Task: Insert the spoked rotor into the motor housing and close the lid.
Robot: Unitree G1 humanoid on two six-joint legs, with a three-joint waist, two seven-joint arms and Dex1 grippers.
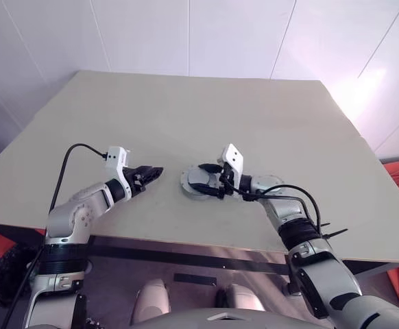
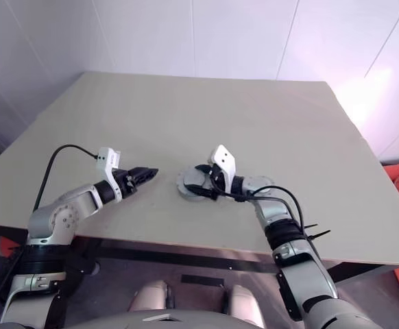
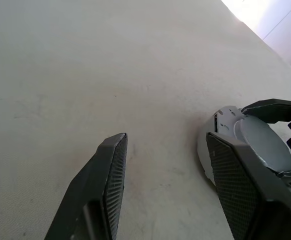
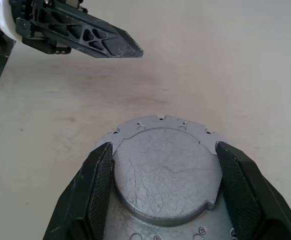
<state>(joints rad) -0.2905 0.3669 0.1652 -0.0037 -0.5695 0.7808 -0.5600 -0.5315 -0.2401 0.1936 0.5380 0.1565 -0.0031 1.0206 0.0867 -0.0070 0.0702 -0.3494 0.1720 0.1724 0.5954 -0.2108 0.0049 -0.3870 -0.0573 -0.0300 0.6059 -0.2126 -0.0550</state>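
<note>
Beige worktop (image 1: 254, 123), matte, w/ round grey lid (image 4: 165, 170) lying flat near front edge, centre.

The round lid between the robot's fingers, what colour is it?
Plain silvery grey lid, best seen in the right wrist view.

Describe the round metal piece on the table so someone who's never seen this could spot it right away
On the pale beige table, look near the front edge, about midway across. The lid lies flat there, a silvery grey disc with a raised round centre and a notched rim, between the fingers of the right gripper. The left gripper hovers open beside it, holding nothing.
</note>
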